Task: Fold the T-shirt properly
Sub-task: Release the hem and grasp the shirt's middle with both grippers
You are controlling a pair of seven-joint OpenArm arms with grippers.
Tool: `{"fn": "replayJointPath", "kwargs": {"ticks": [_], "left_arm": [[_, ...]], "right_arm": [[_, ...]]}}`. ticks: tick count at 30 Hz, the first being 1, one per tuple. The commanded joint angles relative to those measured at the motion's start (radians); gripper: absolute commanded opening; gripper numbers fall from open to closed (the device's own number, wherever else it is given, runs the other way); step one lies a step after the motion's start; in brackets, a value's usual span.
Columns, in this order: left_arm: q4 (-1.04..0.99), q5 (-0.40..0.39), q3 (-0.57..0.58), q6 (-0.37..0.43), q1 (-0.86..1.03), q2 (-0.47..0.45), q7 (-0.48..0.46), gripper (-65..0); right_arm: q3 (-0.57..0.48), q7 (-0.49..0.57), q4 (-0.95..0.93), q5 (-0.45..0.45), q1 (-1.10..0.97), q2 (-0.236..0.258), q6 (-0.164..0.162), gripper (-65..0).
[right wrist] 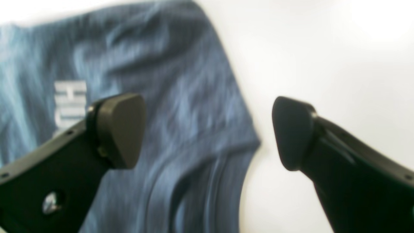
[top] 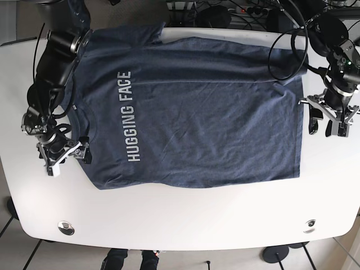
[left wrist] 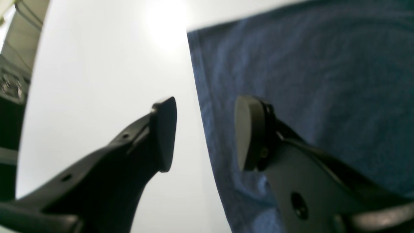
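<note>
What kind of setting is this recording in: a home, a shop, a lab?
Most likely a robotics lab or workshop. A white table carries two arms, a T-shirt printed "HUGGING FACE" lies flat between them, and cables and power strips crowd the far edge.

Overhead light is bouncing hard off the white table [left wrist: 97, 81], blowing out into a glare spot near the top of the left wrist view and washing out the top right corner of the right wrist one. Both wrist views are looking soft, with the T-shirt [right wrist: 168, 106] smeared by blur but the white "HU" of its print still readable in the right one. The base view is staying sharp and evenly lit, showing only faint shadows.
</note>
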Motion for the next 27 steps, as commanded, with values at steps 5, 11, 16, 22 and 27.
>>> {"fn": "replayJointPath", "kwargs": {"ticks": [5,11,16,22,27], "left_arm": [[-0.145,0.101,-0.005,-0.001,-0.116,-0.004,-0.015,-37.6],[-0.257,0.138,-0.008,-0.001,-0.149,-0.029,-0.016,-37.6],[-0.266,0.142,-0.01,-0.001,-0.141,-0.029,-0.085,-37.5],[-0.374,0.141,0.003,-0.001,-0.182,-0.058,-0.121,-36.8],[-0.607,0.141,0.049,0.169,-0.29,-0.115,-0.122,-19.2]], "right_arm": [[-0.128,0.268,-0.366,0.017,0.172,0.107,0.003,-5.9],[-0.155,0.437,-0.518,0.017,0.183,0.115,0.003,-5.9],[-0.157,0.437,-0.524,0.017,0.132,0.079,0.006,-5.9],[-0.221,0.438,-0.521,0.022,0.109,0.021,0.008,-14.7],[-0.224,0.438,-0.505,0.019,0.109,0.007,0.005,-30.6]]}}
